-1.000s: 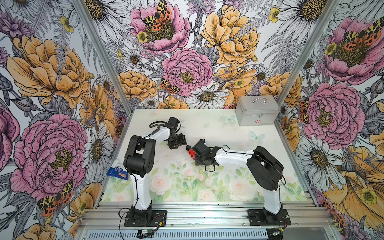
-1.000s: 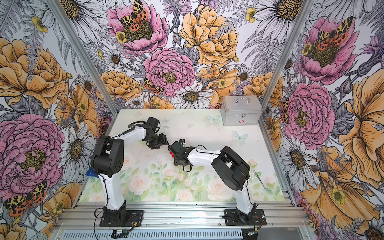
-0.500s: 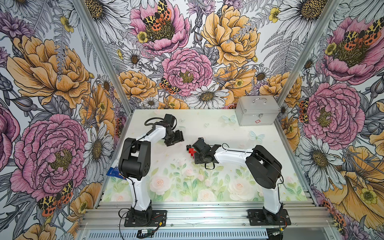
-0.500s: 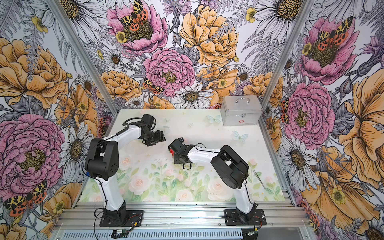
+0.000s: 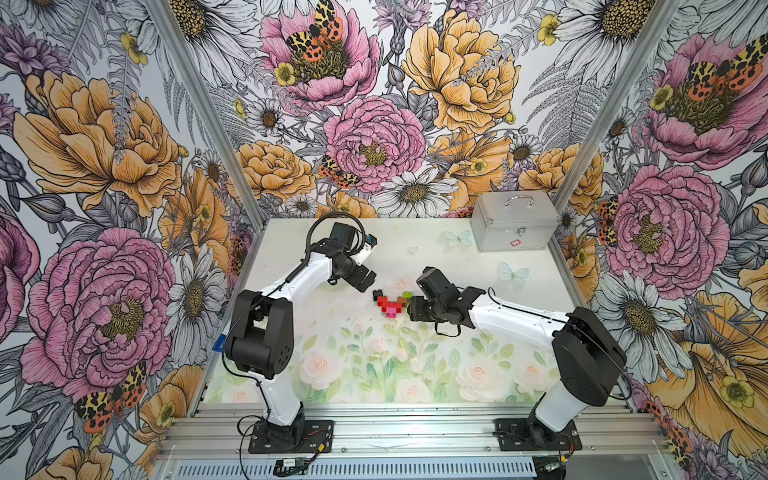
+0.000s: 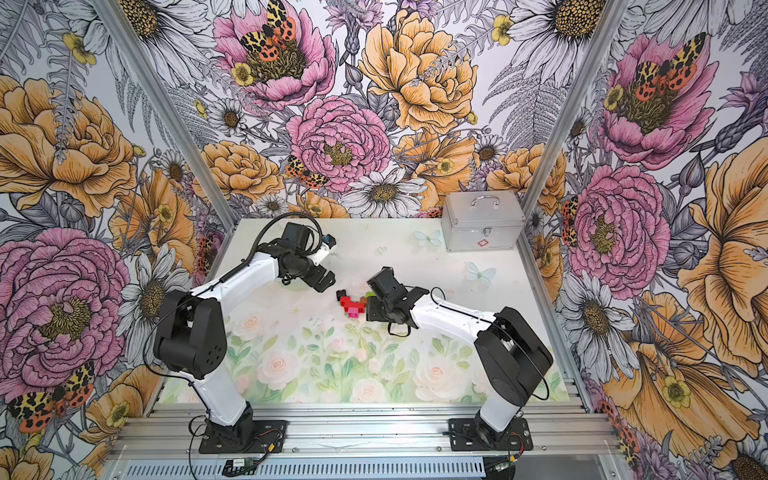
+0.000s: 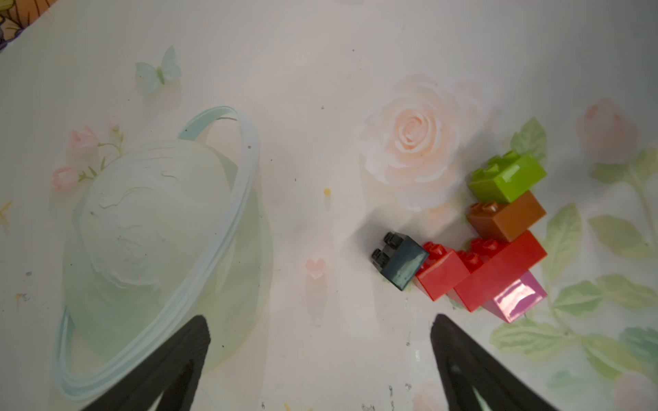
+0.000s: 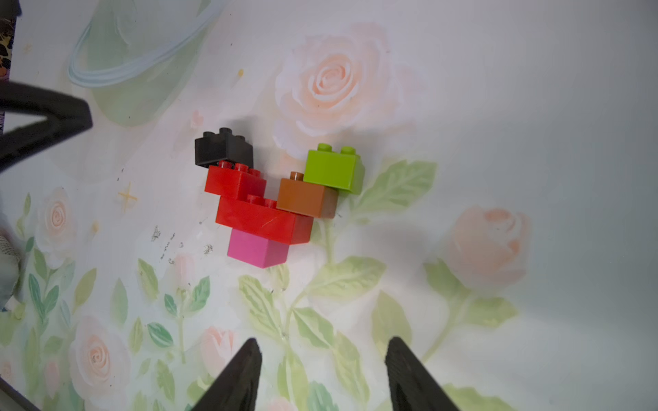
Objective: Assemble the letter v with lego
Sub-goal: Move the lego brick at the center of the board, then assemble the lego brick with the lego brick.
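Letter v [image 8: 263,217] lies flat and assembled on the table [image 5: 415,257], well apart from the silver case [image 5: 513,226]. Right gripper [image 8: 322,341] sits just beside it on the case side, released and empty. Left gripper [image 7: 319,320] is near it on the side away from the case, spread wide, empty.

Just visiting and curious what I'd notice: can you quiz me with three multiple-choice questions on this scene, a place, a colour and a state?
1. Where is the silver case? A) table's far right corner B) between the arms C) front edge
2. Which brick forms the V figure's point? A) black B) pink C) lime-green
3. The V figure is: A) lifted B) on the case C) lying loose on the table

Answers: 1 A, it stands by the back wall, right side. 2 B, the pink brick is the V's tip. 3 C, left gripper and right gripper are open, clear of it.
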`<state>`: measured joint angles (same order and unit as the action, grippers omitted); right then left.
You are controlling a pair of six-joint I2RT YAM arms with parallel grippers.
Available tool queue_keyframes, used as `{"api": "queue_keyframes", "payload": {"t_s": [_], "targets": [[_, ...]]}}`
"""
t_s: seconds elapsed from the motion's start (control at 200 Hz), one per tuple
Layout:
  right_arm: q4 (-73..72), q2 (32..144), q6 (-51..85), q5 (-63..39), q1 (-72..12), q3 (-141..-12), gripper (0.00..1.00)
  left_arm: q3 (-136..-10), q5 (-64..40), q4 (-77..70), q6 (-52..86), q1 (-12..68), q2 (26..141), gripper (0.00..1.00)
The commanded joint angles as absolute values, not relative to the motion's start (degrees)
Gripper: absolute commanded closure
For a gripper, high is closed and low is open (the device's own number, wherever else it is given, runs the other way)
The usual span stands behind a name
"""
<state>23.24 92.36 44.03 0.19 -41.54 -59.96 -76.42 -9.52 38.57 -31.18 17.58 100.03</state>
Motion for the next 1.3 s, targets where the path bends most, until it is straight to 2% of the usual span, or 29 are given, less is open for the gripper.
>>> {"api": "queue_keyframes", "payload": {"t_s": [0.0, 0.22, 0.575, 1.016, 1.151, 1.296], "targets": [[23.19, 88.44, 44.86, 0.62, -39.52, -55.77, 0.40, -73.22, -16.40, 33.83, -48.91, 17.84, 95.85, 0.01], [23.05, 83.98, 42.70, -0.25, -34.39, -50.41, 0.39, -72.44, -9.37, 33.47, -57.02, 22.52, 100.82, 0.05], [21.71, 80.74, 41.20, -1.65, -29.78, -45.24, 0.39, -73.73, -7.57, 32.39, -59.21, 24.64, 106.51, 0.09], [18.65, 80.25, 41.63, -3.76, -28.21, -42.83, 0.39, -74.82, -8.04, 32.48, -61.42, 25.69, 107.68, 0.12], [14.52, 82.48, 44.03, -6.71, -29.14, -43.03, 0.43, -74.64, -8.55, 32.52, -61.36, 25.83, 107.98, 0.14], [8.61, 85.16, 48.95, -6.97, -32.51, -43.27, 0.57, -74.43, -9.40, 32.58, -61.12, 25.82, 108.30, 0.16]]}}
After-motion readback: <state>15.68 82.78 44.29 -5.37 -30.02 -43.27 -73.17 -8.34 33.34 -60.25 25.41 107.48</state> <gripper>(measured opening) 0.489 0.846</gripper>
